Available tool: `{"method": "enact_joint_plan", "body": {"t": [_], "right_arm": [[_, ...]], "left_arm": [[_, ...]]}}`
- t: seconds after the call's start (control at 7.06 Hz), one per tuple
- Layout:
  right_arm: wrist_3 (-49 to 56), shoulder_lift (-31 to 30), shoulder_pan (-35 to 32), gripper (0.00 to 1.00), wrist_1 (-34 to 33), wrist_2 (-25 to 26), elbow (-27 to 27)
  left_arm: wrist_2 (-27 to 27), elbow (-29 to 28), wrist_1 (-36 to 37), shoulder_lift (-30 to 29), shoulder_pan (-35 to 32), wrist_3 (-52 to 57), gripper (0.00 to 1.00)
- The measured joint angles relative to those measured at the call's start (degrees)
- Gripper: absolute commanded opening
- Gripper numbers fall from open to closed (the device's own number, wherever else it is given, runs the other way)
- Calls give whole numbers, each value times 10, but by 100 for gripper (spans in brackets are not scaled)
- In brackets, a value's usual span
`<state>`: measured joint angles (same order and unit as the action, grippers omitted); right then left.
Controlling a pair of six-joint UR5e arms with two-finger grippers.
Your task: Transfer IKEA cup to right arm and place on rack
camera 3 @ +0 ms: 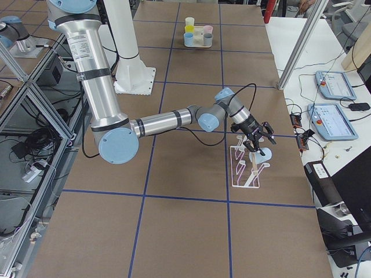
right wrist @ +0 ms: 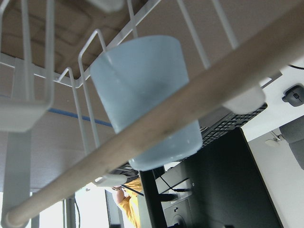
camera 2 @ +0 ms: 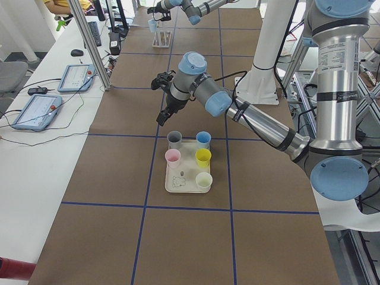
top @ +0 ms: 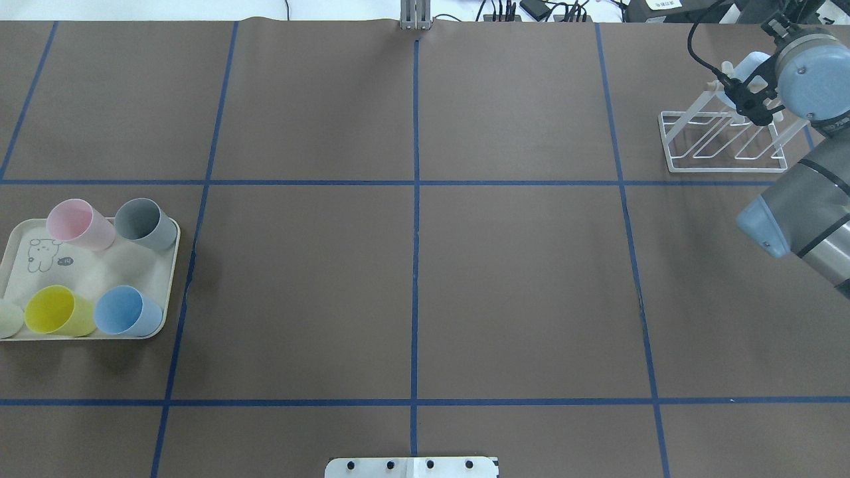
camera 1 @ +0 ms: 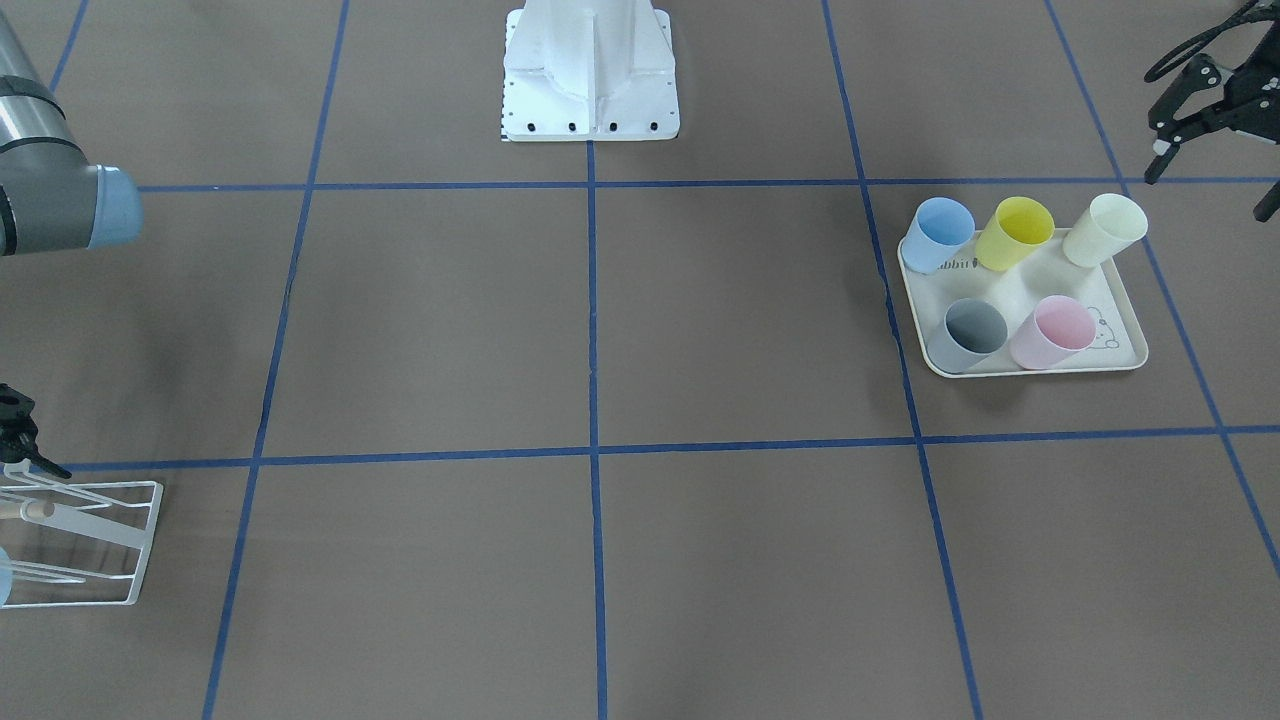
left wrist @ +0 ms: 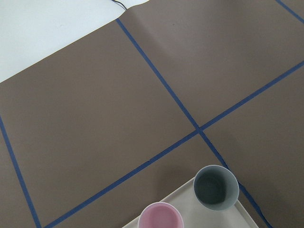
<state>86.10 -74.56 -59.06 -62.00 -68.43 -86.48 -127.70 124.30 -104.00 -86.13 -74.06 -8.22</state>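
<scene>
A light-blue IKEA cup (right wrist: 142,95) hangs tilted on the white wire rack (top: 724,143), behind the rack's wooden dowel (right wrist: 190,109). It also shows in the overhead view, cup (top: 749,65), and from the side, cup (camera 3: 264,154). The right arm's gripper (camera 3: 258,142) hovers just above the cup and the rack, open, with nothing between its fingers. My left gripper (camera 1: 1210,188) hangs open and empty above the table beside the cream tray (camera 1: 1125,310). That tray holds several more cups, among them pink (top: 73,222), grey (top: 143,222) and yellow (top: 53,311).
The white robot pedestal (camera 1: 590,70) stands at the middle of the table's near edge. Two tablets (camera 3: 330,87) and cables lie on a side table past the rack. A person in yellow (camera 2: 59,5) sits beyond the table's far end. Blue tape lines grid the brown table.
</scene>
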Motion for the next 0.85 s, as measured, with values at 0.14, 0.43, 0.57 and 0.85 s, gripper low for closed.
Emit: {"method": "enact_joint_plan", "body": {"t": [0.14,0.43,0.57,0.85], "right_arm": [[-3,1,0,87,-2,-5,-18],[-78,2,-1,95,-6,-62,-71],[-147,-1,-2,96,-8,-106,-102],[-333,-18,-2,98,-26,-218,-177]], "left_arm": [[0,-1,0,2,0,2,100],[5,-6,-17,20,0,5,100],[10,-20,-62,45,0,4,100],[32,-82,-195,82,1,-32,100]]}}
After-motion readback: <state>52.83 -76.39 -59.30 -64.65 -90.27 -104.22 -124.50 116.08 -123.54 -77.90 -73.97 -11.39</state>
